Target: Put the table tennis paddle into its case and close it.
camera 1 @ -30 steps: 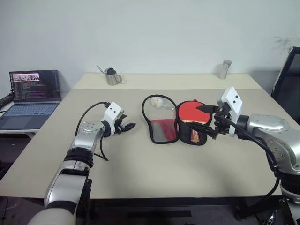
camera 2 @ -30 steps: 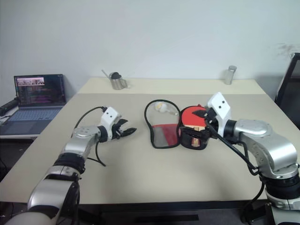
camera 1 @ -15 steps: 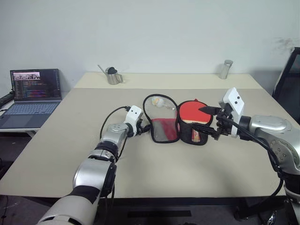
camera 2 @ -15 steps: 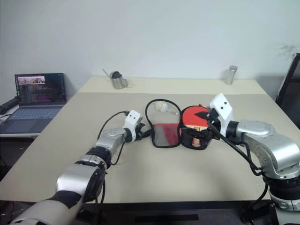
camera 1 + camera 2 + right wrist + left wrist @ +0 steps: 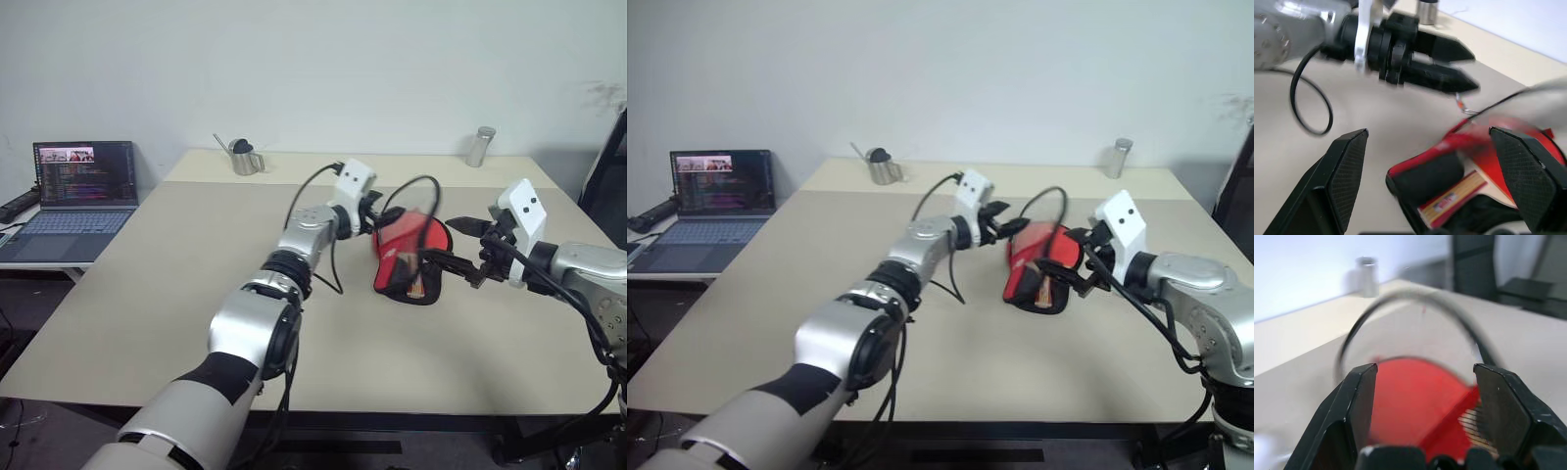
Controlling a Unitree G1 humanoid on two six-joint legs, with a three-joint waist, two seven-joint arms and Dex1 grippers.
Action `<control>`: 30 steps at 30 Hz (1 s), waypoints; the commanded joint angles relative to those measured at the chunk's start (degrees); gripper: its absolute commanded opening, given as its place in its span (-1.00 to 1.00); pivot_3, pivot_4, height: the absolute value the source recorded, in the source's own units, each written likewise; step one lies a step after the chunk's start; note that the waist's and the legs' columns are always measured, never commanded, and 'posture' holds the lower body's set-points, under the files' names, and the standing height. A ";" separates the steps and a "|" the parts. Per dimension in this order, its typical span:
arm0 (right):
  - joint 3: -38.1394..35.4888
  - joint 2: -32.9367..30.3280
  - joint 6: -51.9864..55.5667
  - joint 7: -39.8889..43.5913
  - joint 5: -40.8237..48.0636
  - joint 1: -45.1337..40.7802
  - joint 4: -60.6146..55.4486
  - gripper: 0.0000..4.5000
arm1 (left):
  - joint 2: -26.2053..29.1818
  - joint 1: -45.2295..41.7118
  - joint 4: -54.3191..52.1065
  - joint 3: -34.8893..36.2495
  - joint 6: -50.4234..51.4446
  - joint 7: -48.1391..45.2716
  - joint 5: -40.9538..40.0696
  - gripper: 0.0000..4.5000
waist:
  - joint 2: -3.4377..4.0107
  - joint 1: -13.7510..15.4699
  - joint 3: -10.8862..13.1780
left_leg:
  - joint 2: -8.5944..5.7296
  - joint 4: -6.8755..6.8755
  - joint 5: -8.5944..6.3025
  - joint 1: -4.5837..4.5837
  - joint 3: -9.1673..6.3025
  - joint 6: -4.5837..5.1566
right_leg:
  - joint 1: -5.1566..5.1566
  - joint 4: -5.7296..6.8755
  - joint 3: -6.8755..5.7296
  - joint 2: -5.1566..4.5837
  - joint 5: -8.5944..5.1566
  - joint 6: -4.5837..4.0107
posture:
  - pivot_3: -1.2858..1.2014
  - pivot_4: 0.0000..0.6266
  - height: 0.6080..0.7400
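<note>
The case point(image 5: 390, 259) lies mid-table, its lower half red with a black edge. Its flap point(image 5: 419, 202) stands raised and blurred over the paddle. The table tennis paddle lies inside, its wooden handle point(image 5: 1449, 201) poking out toward me and its red face point(image 5: 1410, 391) showing. My left gripper point(image 5: 385, 212) has reached across to the flap's left edge and is open, with the black rim arching past its fingertips point(image 5: 1364, 382). Just right of the case, my right gripper point(image 5: 449, 242) is open and holds nothing.
A laptop point(image 5: 78, 186) sits on a side desk at the far left. A metal pitcher point(image 5: 240, 157) and a metal shaker point(image 5: 478, 147) stand at the table's back edge. A black chair point(image 5: 617, 147) is at the right.
My left arm swung right from the table's left side to the case. The flap, which lay flat to the left, now stands lifted over the paddle. The right gripper drew slightly right.
</note>
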 commanded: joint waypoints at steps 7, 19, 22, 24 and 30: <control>-4.96 2.60 4.28 -10.09 -2.15 -0.59 7.10 0.92 | 4.16 0.97 -2.14 1.87 -2.19 -8.77 -1.77 0.53 | 0.01 -0.29 -0.01 | 0.03 0.00 0.00 0.08 0.09 0.00 | 0.00 0.05 0.07 0.03 0.00 0.00 | 0.03 -0.52 1.00; 1.80 12.57 -2.40 -13.88 -10.11 -10.38 33.38 0.92 | 20.00 12.45 -22.93 0.62 10.32 -38.00 -8.13 0.53 | 0.05 -1.47 -0.01 | 0.05 -0.02 0.01 0.10 0.16 -0.01 | -0.01 0.06 0.11 0.02 0.00 -0.01 | 0.03 -0.52 1.00; 2.26 16.22 -4.95 -14.23 -11.28 -12.01 39.71 0.92 | 22.94 16.92 -31.94 -0.08 14.29 -37.76 -9.10 0.53 | 0.07 -1.53 -0.02 | 0.06 -0.01 0.01 0.12 0.17 -0.01 | -0.01 0.08 0.14 0.03 0.01 -0.02 | 0.03 -0.52 1.00; 2.68 17.98 -7.47 -14.31 -12.53 -12.69 43.89 0.92 | 24.35 19.43 -37.11 -0.02 17.16 -36.66 -10.15 0.53 | 0.07 -1.47 -0.02 | 0.08 -0.01 0.01 0.12 0.14 -0.02 | -0.01 0.10 0.12 0.02 0.01 -0.02 | 0.03 -0.52 1.00; 3.59 20.71 -15.22 -14.04 -16.29 -14.67 54.05 0.92 | 26.34 23.65 -45.59 -0.15 21.99 -32.79 -11.86 0.53 | 0.07 -1.19 -0.02 | 0.05 0.04 0.01 0.09 0.13 -0.01 | 0.00 0.10 0.12 -0.02 0.01 -0.02 | 0.03 -0.52 1.00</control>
